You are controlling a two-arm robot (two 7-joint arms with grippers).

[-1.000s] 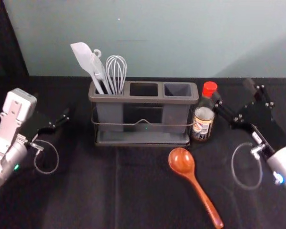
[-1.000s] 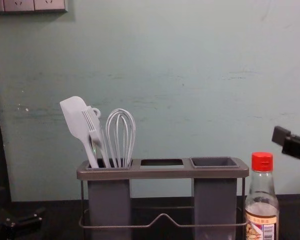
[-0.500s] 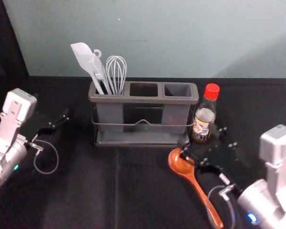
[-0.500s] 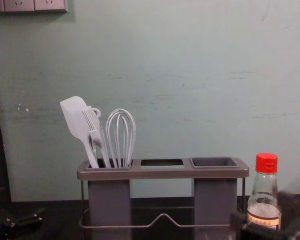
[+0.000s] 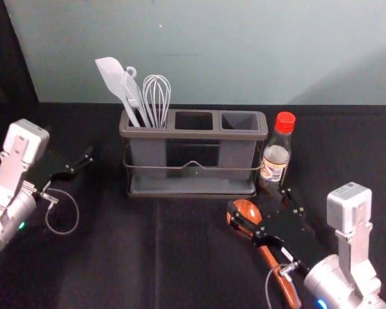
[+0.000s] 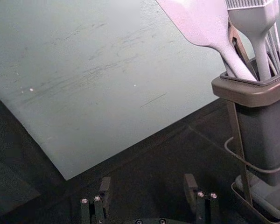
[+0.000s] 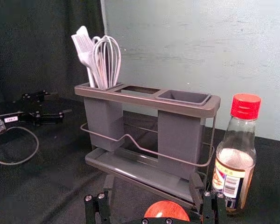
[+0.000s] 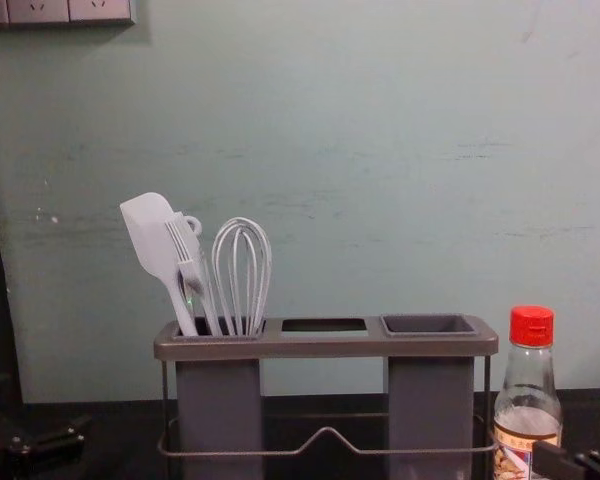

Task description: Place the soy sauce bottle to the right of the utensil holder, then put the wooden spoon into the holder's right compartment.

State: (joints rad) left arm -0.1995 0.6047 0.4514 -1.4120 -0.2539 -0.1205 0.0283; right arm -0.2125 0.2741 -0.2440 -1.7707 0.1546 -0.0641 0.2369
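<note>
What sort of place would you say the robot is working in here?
Probably a mock kitchen counter set up for robot work: a utensil holder with a whisk, a soy sauce bottle and a wooden spoon lie on black cloth before a plain wall.

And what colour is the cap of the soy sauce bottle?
The cap is bright red, seen best in the right wrist view.

Spatula (image 8: 148, 232), brush (image 8: 187, 250) and whisk (image 8: 242, 275) stand bunched — sockets (image 8: 40, 10) on the wall (image 8: 380, 150).
</note>
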